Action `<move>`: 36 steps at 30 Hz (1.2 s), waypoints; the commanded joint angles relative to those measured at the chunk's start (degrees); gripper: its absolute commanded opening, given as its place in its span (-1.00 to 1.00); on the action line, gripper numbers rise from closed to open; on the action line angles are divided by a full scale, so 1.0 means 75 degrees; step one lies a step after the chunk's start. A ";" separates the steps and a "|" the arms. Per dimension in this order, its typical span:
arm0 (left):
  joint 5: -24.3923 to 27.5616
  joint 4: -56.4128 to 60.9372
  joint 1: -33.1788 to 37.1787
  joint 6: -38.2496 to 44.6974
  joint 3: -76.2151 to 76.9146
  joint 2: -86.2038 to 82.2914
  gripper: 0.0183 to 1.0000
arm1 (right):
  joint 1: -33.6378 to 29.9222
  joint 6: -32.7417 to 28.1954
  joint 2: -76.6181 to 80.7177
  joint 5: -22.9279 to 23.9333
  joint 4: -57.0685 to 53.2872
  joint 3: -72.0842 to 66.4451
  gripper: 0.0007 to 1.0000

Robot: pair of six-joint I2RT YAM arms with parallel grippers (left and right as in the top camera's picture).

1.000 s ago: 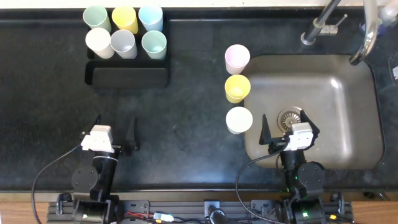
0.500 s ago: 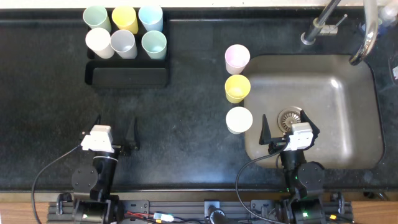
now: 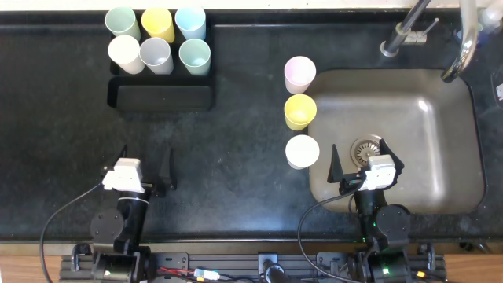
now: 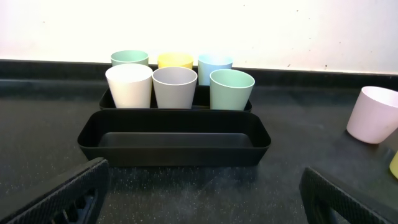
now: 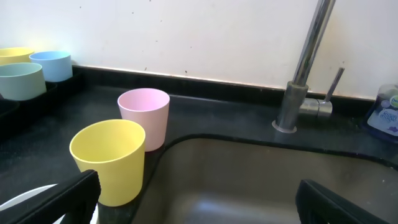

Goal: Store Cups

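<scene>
Three loose cups stand in a column on the counter beside the sink: a pink cup, a yellow cup and a white cup. Several cups fill the far black tray: white, grey, green in front, pale green, yellow and blue behind. A second black tray in front holds nothing. My left gripper stands open, short of the trays. My right gripper is open over the sink's near edge, beside the white cup.
A steel sink with a drain lies at the right, and a tap rises behind it. A blue bottle stands by the tap. The dark counter stretches between the trays and the sink.
</scene>
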 commanded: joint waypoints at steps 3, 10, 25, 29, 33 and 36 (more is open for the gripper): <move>0.0099 0.0003 0.0052 0.0117 -0.0006 -0.0079 1.00 | -0.0052 -0.0003 -0.0102 0.0029 0.0041 -0.0099 1.00; -0.0102 0.0029 0.0108 0.0061 0.0067 -0.0058 1.00 | -0.0052 -0.0003 -0.0102 0.0029 0.0041 -0.0099 1.00; 0.0609 -0.2993 -0.0274 -0.0431 0.7901 0.6886 1.00 | -0.0052 -0.0003 -0.0102 0.0029 0.0041 -0.0099 0.99; 0.0251 -0.4599 -0.1061 -0.0906 1.0561 0.9049 1.00 | -0.0052 -0.0003 -0.0102 0.0029 0.0041 -0.0099 0.99; -0.0554 -0.5718 -0.2177 -0.1760 1.2610 1.1074 1.00 | -0.0052 -0.0003 -0.0102 0.0029 0.0041 -0.0099 1.00; -0.0624 -0.6129 -0.2879 -0.2314 1.3659 1.2351 1.00 | -0.0052 -0.0003 -0.0102 0.0029 0.0041 -0.0099 1.00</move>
